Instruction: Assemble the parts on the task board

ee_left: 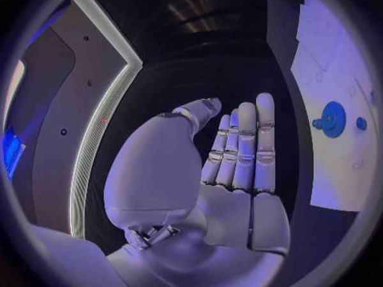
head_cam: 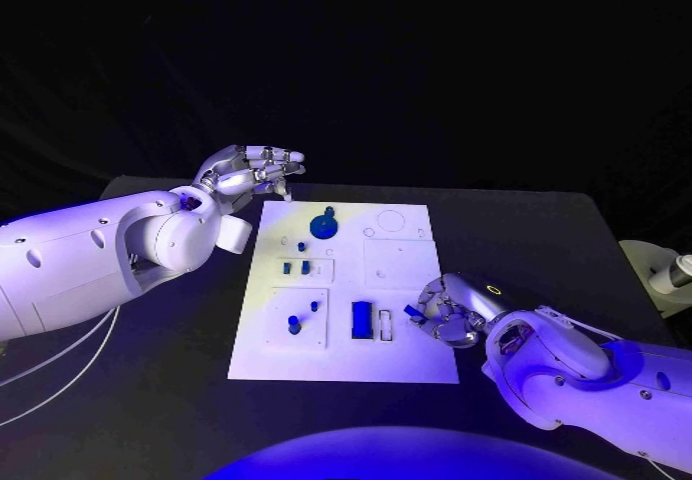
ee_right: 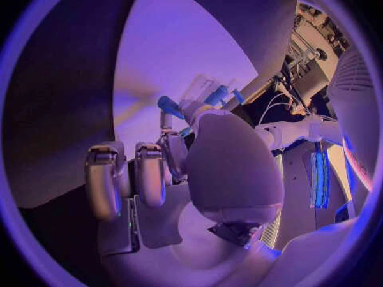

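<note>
Board (head_cam: 346,290) sits mid-table (head_cam: 548,230), long axis running 12 to 6. My left hand (head_cam: 253,172) is up off the table (ee_left: 315,236), just past the board's 11 o'clock corner, fingers (ee_left: 243,147) straight and side by side, palm bare, holding nothing. In the left wrist view the round blue part (ee_left: 331,119) is well clear of those fingers, seated on the board (ee_left: 339,172).

My right hand (head_cam: 450,310) is up off the table at the board's 4 o'clock edge, fingers curled in. A small blue piece (head_cam: 414,312) shows at the fingertips. In the right wrist view a blue piece (ee_right: 170,106) sits at my fingertips over the board (ee_right: 172,57); cannot tell if it's pinched or just touched.

On the board: round blue part (head_cam: 325,222) at 12, small blue bits (head_cam: 302,267) mid-left, blue peg (head_cam: 294,323) at 7, tall blue block (head_cam: 362,319) at 6, beside an empty slot (head_cam: 385,323).
</note>
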`<action>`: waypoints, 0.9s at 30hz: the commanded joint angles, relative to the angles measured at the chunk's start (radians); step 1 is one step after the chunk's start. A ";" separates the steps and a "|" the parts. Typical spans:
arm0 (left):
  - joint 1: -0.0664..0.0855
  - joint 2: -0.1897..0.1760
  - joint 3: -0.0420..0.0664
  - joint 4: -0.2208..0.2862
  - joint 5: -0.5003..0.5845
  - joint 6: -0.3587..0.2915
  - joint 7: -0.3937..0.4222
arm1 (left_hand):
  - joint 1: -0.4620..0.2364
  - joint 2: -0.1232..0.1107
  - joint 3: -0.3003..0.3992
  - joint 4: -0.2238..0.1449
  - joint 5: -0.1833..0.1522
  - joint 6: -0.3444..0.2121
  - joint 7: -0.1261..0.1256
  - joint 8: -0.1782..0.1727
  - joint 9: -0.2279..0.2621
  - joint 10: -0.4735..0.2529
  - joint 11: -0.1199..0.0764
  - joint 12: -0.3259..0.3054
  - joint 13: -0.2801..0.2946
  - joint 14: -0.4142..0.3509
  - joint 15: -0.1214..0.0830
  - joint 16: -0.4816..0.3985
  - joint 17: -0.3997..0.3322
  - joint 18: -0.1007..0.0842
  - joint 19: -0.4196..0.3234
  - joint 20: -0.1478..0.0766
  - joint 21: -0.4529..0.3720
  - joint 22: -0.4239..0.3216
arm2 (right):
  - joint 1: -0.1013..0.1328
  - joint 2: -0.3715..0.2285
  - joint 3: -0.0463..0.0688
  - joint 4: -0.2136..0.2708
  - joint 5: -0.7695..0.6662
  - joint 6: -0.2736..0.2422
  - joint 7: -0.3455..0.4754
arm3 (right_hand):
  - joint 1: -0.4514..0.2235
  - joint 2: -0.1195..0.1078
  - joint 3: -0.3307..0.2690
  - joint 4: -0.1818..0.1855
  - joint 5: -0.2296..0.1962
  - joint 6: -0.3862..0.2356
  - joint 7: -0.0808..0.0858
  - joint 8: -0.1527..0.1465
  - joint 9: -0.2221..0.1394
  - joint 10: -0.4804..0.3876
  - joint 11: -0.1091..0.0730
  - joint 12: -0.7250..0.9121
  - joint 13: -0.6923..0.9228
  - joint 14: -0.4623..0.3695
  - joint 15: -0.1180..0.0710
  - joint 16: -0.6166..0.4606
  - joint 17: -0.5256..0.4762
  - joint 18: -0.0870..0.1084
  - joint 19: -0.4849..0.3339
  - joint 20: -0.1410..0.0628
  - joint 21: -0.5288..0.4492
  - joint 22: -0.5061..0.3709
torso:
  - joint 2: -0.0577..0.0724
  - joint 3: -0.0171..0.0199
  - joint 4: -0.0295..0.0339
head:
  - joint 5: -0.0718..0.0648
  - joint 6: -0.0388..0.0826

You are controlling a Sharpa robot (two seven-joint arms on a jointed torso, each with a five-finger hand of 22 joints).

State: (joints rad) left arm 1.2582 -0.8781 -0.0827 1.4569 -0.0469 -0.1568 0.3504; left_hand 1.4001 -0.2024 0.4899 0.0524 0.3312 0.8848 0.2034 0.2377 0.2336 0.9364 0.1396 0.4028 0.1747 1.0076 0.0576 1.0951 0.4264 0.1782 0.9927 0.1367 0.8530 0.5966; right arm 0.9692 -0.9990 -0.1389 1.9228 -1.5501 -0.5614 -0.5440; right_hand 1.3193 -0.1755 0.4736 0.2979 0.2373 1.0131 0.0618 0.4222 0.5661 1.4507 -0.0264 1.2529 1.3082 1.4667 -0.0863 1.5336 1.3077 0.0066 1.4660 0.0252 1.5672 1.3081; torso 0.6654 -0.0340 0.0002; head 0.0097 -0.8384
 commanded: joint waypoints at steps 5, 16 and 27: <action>0.001 0.004 0.001 0.002 0.003 0.019 0.001 | -0.003 0.006 0.004 0.002 0.003 -0.007 -0.001 0.007 0.001 -0.006 -0.003 0.006 0.001 -0.007 -0.001 0.005 -0.001 0.006 0.000 0.006 -0.002 0.001 | 0.004 0.035 0.000 0.002 0.198 -0.082 0.044 | -0.055 -0.001 0.138 -0.118 -0.011 -0.002 -0.007 0.009 0.024 0.004 0.005 0.003 0.050 0.087 0.002 0.006 0.171 -0.006 0.104 -0.003 0.001 0.262 | 0.001 -0.0004 0.0008 | -0.001 -0.003; 0.001 0.005 0.001 0.004 0.003 0.021 0.001 | -0.003 0.006 0.004 0.002 0.003 -0.007 -0.001 0.007 0.001 -0.006 -0.003 0.006 0.001 -0.007 -0.001 0.005 -0.001 0.006 0.000 0.006 -0.002 0.001 | 0.004 0.083 0.000 -0.028 0.279 -0.011 0.047 | -0.117 -0.010 0.120 -0.103 0.017 0.010 -0.010 0.012 0.025 0.014 0.003 0.025 0.067 0.088 0.000 0.007 0.175 -0.007 0.105 -0.004 0.004 0.263 | 0.002 0.0006 -0.0002 | 0.000 -0.006; 0.001 0.005 0.001 0.004 0.003 0.022 0.002 | -0.003 0.006 0.004 0.002 0.003 -0.007 -0.001 0.007 0.001 -0.006 -0.003 0.006 0.001 -0.007 -0.001 0.005 -0.001 0.006 0.000 0.006 -0.002 0.001 | 0.003 0.109 0.000 -0.060 0.286 0.026 0.033 | -0.184 -0.012 0.069 -0.066 0.021 0.031 -0.015 0.013 0.022 0.027 0.000 0.054 0.089 0.091 -0.002 0.013 0.192 -0.007 0.105 -0.006 0.004 0.263 | 0.001 0.0008 -0.0011 | 0.002 -0.008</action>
State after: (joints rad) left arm 1.2582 -0.8754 -0.0827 1.4578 -0.0470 -0.1520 0.3469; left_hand 1.4001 -0.2024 0.4899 0.0524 0.3312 0.8848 0.2034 0.2377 0.2336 0.9365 0.1395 0.4027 0.1744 1.0076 0.0576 1.0950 0.4266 0.1783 0.9927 0.1366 0.8530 0.5966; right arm 0.9729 -0.8921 -0.1393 1.8654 -1.2738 -0.5715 -0.5094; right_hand 1.1438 -0.1867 0.5497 0.2322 0.2668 1.0183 0.0644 0.4314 0.5914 1.4616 -0.0233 1.3031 1.3079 1.4666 -0.0860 1.5434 1.3075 0.0068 1.4660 0.0253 1.5671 1.3077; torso 0.6669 -0.0331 -0.0005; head 0.0113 -0.8458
